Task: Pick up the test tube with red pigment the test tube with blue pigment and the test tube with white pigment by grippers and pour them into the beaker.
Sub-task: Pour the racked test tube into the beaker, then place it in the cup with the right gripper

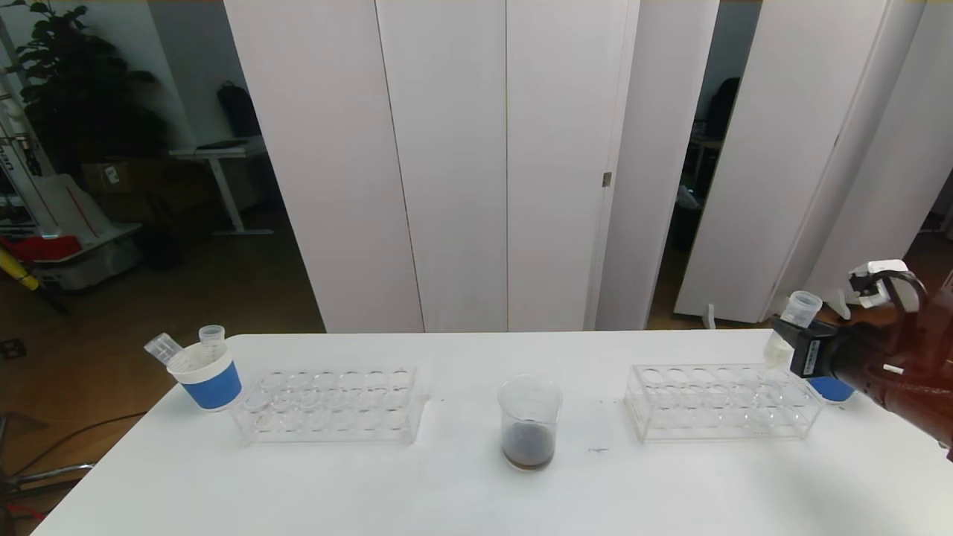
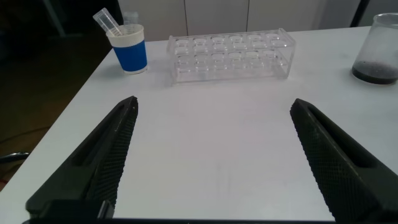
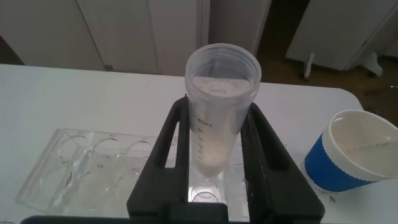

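My right gripper (image 1: 788,336) is shut on the test tube with white pigment (image 3: 219,118), a clear graduated tube with pale whitish liquid in its lower part. It holds the tube upright above the far right end of the right rack (image 1: 722,402). The beaker (image 1: 529,420) stands at the table's middle with dark liquid at its bottom; it also shows in the left wrist view as the beaker (image 2: 379,53). My left gripper (image 2: 214,104) hangs open over bare table, empty, and is outside the head view. No tube with red or blue pigment is in view.
A blue-banded paper cup (image 1: 208,376) with two empty tubes stands at the far left beside an empty clear rack (image 1: 331,406). Another blue-banded cup (image 3: 351,155) sits by the right rack's end, partly behind my right arm in the head view.
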Motion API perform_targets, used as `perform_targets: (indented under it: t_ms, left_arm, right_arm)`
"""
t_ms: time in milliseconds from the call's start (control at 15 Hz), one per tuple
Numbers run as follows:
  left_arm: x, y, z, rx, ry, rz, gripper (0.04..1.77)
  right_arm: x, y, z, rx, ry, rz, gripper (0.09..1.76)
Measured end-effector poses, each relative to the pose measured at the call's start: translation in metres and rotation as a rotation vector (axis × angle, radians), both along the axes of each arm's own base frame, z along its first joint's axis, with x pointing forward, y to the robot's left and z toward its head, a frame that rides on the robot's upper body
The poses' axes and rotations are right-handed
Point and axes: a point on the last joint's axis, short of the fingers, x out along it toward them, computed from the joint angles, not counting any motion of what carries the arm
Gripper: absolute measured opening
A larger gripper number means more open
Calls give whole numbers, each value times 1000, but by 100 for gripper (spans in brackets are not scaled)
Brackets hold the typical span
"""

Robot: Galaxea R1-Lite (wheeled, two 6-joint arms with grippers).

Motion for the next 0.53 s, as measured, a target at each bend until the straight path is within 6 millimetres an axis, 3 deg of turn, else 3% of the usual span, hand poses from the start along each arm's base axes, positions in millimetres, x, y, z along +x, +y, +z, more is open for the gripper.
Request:
perform_targets:
  t_ms: [533]
  left_arm:
    - [0,0,0,0,0,0,175]
  right_arm:
    - [22,0,56,23,-10,45,57]
